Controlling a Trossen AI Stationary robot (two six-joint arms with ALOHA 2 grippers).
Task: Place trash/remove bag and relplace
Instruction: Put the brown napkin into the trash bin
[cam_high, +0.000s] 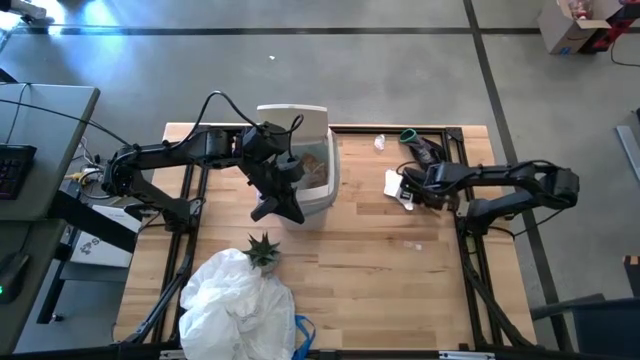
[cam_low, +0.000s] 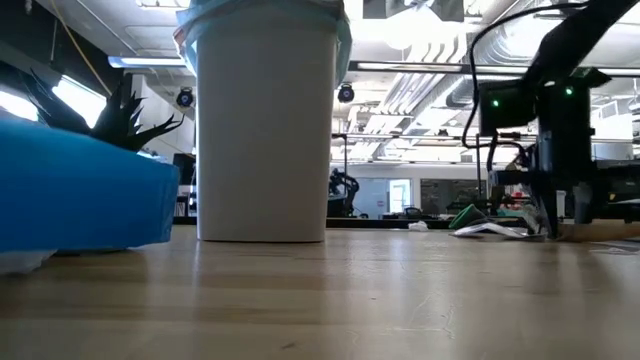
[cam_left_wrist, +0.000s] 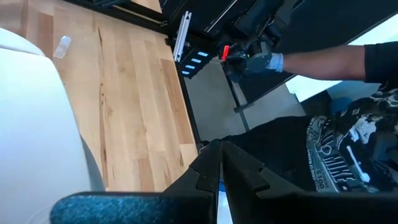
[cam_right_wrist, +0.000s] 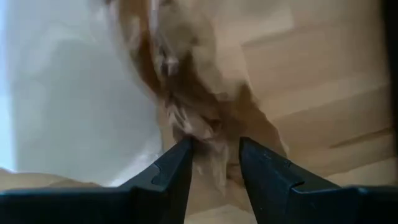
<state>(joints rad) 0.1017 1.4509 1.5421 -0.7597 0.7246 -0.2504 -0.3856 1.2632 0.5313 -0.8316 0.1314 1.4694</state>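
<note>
The white bin (cam_high: 318, 195) (cam_low: 262, 130) stands on the table's far middle, lined with the light-blue bag (cam_low: 262, 12), whose edge folds over the rim. Brown crumpled paper (cam_high: 312, 165) lies inside it. My left gripper (cam_high: 280, 208) (cam_left_wrist: 219, 157) is shut and hangs in the air just near of the bin, touching nothing. My right gripper (cam_high: 404, 190) (cam_right_wrist: 214, 146) is low on the table's right part, at a brown and white paper scrap (cam_high: 393, 183). Another white scrap (cam_high: 380, 142) lies near the far edge. My right gripper has a piece of crumpled brown paper (cam_right_wrist: 208, 127) between its two fingertips, which come at it nearly straight down. A white sheet (cam_right_wrist: 81, 106) lies right beside it. Whether the paper is lifted off the table does not show.
A green spiky plant (cam_high: 263, 250) and a big heap of white plastic (cam_high: 235, 300) fill the near left, with a blue thing (cam_low: 80, 190) beside them. A dark and green object (cam_high: 415, 145) sits at the far right. A person's gloved hand (cam_left_wrist: 267, 62) shows beyond the table.
</note>
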